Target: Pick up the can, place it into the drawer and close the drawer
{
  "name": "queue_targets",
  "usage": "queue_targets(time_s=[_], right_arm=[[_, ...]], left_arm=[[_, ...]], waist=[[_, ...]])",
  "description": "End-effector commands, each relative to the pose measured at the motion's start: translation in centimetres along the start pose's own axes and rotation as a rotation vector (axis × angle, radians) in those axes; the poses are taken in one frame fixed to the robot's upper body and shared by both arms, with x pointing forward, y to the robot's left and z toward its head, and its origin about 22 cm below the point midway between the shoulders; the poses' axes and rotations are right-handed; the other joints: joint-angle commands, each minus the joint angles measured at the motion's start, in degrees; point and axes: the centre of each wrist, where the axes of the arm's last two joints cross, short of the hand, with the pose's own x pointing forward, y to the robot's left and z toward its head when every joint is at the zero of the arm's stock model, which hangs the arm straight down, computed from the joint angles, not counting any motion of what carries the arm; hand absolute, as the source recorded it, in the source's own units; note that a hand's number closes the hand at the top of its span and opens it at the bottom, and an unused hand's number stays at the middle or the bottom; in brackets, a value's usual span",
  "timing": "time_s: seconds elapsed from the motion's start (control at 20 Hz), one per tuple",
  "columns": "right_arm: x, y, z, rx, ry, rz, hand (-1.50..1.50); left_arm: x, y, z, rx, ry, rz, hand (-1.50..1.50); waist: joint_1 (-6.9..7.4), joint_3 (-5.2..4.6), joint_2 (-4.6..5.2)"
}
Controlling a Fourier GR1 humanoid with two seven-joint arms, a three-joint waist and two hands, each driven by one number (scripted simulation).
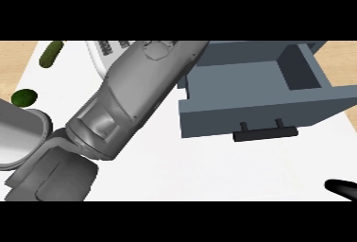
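The blue-grey drawer (265, 111) stands pulled open at the right, its black handle (265, 133) facing me. What shows of its inside holds nothing. No can shows anywhere. My left forearm (132, 99) stretches from the lower left up to the top edge beside the drawer's left wall, and its hand lies beyond the edge. Only a black bit of my right hand (343, 188) pokes in at the lower right corner, in front of the drawer and apart from it.
A grey pot (21, 137) sits at the left edge. A dark green round fruit (23, 97) lies behind it and a cucumber (51, 53) at the far left. A white ribbed object (108, 49) is partly hidden by the forearm.
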Motion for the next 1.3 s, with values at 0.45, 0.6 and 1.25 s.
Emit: queue_targets(time_s=[0.45,0.6,1.25], right_arm=[[1.7,0.7,-2.0,0.089,-0.095,0.157,-1.5],[1.2,1.8,-2.7,0.106,-0.159,0.245,-1.5],[-1.7,5.1,-6.0,0.226,-0.236,0.679,-1.5]], left_arm=[[-0.5,0.1,-0.4,0.105,-0.011,0.033,-1.5],[0.8,-0.4,-0.1,0.098,-0.006,0.049,-1.5],[-0.1,0.3,-0.6,0.099,-0.023,0.119,-1.5]], waist=[[-1.09,0.0,0.69],[-0.13,0.0,0.46],[2.72,-0.08,0.2]])
